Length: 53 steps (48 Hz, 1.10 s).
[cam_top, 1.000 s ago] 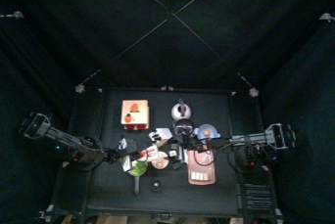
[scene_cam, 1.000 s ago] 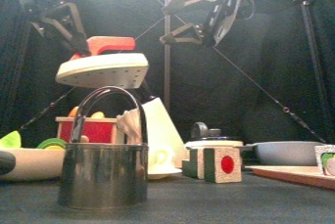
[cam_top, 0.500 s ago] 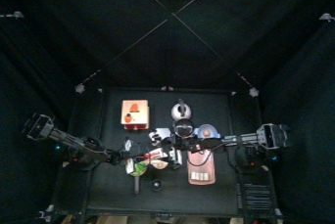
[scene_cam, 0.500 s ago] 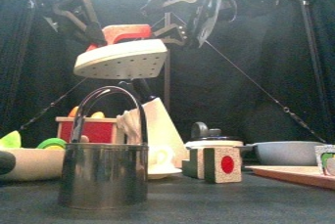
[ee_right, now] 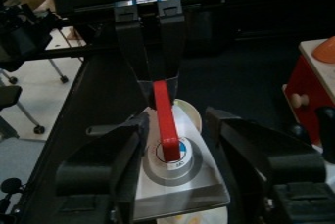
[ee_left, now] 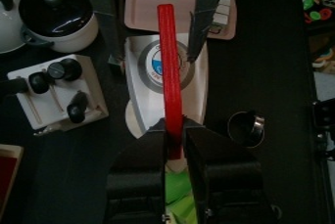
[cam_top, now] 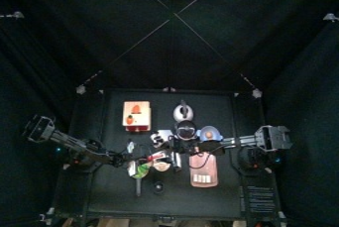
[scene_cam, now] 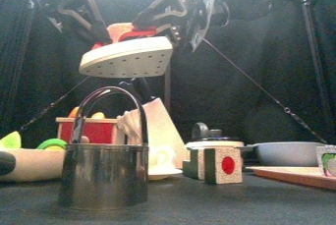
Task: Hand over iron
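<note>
The iron (scene_cam: 128, 57) hangs in the air above the surface's middle, over the metal tin (scene_cam: 104, 160); the left gripper (ee_left: 174, 135) is clamped on its red handle (ee_left: 167, 67); the right gripper (ee_right: 173, 130) straddles the handle's other end, jaws spread; the handover seems under way; next, the right should close before the left lets go.

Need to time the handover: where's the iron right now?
The iron is in the air left of centre in the front view, above the metal pail, held at its red handle by the left gripper, with the right gripper open around it.
</note>
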Each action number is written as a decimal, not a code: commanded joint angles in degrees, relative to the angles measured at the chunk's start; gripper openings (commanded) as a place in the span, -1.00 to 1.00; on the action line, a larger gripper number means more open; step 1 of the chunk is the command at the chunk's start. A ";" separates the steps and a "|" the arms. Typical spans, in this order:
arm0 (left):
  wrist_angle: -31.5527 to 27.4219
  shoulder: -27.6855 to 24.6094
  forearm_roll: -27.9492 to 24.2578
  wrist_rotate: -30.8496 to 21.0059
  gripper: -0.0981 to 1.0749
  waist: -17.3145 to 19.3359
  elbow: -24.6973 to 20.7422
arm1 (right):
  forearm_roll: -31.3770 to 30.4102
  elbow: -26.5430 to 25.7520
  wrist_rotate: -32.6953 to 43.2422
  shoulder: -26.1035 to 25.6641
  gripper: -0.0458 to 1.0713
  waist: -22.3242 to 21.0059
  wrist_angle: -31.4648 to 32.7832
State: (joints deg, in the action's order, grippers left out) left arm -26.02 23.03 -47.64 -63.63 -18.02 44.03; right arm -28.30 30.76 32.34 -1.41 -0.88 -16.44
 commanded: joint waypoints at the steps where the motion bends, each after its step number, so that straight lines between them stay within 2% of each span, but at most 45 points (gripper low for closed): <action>1: 0.44 0.09 -0.53 0.00 -0.05 0.18 -1.85 | 0.00 -1.49 0.09 -1.05 0.28 0.09 -0.44; 9: 0.44 0.09 -0.62 0.00 -0.05 0.53 -1.67 | 0.00 -1.41 0.00 -1.05 -0.01 0.18 -0.44; 17: 0.44 0.09 -0.79 -0.09 0.00 0.62 -1.49 | 0.00 -1.41 0.00 -1.05 -0.16 0.18 -0.44; 33: 0.44 0.09 -0.88 -0.26 0.56 0.62 -0.97 | 0.00 -1.05 0.09 -1.49 -0.18 0.44 -0.35; 53: 0.53 0.09 -0.88 -0.35 0.59 0.53 -0.88 | 0.00 0.09 0.18 -1.85 -0.19 1.76 0.09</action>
State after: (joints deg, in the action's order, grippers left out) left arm -25.84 23.03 -48.25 -63.98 -17.49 44.03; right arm -28.48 31.20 32.52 -1.41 0.44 -16.17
